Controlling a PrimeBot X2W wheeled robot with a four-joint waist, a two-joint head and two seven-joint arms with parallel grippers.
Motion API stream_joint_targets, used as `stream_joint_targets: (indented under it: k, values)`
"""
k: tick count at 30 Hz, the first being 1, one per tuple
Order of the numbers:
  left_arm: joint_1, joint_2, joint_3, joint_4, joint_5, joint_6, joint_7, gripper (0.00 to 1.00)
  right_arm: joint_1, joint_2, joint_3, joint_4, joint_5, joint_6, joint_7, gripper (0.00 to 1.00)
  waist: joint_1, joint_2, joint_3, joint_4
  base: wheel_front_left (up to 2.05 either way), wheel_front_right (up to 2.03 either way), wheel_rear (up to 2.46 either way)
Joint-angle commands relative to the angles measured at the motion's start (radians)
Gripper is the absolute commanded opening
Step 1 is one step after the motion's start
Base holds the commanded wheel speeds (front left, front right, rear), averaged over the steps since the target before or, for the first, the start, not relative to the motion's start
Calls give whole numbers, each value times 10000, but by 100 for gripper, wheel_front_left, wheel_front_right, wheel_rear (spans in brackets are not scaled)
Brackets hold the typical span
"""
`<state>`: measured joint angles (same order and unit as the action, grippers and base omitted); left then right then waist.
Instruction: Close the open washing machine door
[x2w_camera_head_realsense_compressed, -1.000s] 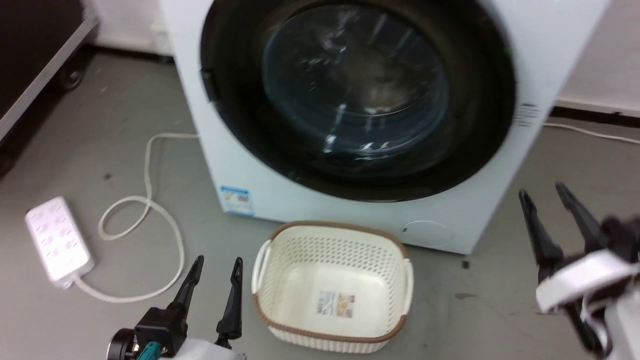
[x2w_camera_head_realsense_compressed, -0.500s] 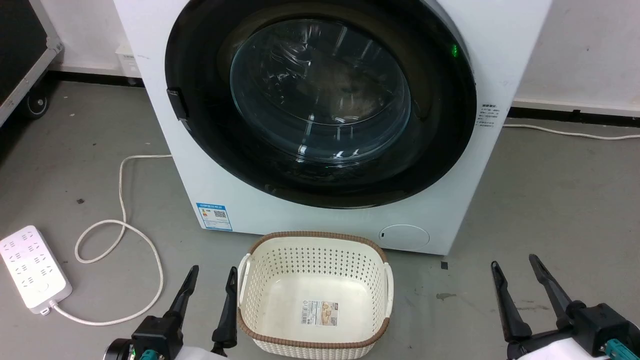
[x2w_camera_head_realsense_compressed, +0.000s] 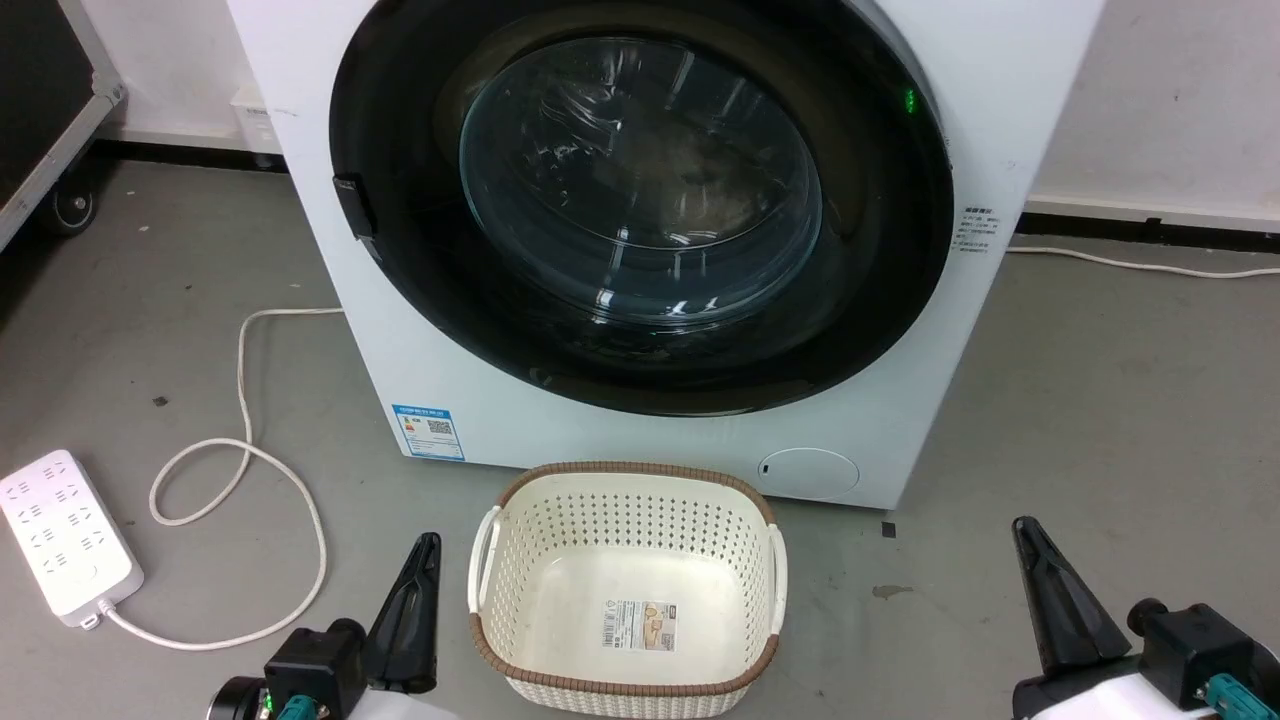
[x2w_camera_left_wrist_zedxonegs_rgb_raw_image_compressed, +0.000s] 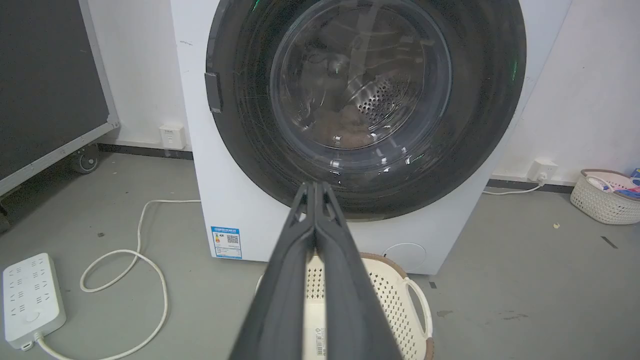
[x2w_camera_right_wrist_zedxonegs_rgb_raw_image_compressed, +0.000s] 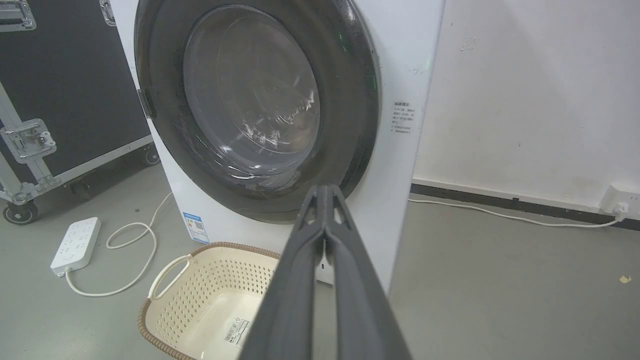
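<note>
- washing machine (x2w_camera_head_realsense_compressed: 620, 440): white front-loader on the grey floor, blue sticker (x2w_camera_head_realsense_compressed: 428, 432) low on its front
- washing machine door (x2w_camera_head_realsense_compressed: 640, 200): black rim, glass bowl in the middle, lies flat against the washer front, looks shut
- left gripper (x2w_camera_head_realsense_compressed: 428, 548): low left in head view, fingers pressed together, holds nothing, just beside the basket's left handle, apart from the door
- right gripper (x2w_camera_head_realsense_compressed: 1022, 528): low right, fingers pinched together, nothing held, above the floor, apart from the washer
- cream basket (x2w_camera_head_realsense_compressed: 630, 468): on the floor just in front of the washer, below the door
- power strip (x2w_camera_head_realsense_compressed: 65, 535): on the floor, far left
</note>
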<state>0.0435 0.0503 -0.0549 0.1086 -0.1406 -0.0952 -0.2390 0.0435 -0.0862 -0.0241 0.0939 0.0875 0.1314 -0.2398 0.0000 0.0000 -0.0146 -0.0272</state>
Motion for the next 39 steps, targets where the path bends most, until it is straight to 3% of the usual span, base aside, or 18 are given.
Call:
stream_joint_targets:
  k: [1,39]
  values:
    - [-31,4,14,-58,87,56,32,0,-15,27,13,-59,-61,-1,27,0,0,0,1,3,0,0,0]
    - [-178,2,208,-430,565,381,887,0,-167,147,95,-378,-356,-3,886,0,0,0,53,101,0,0,0]
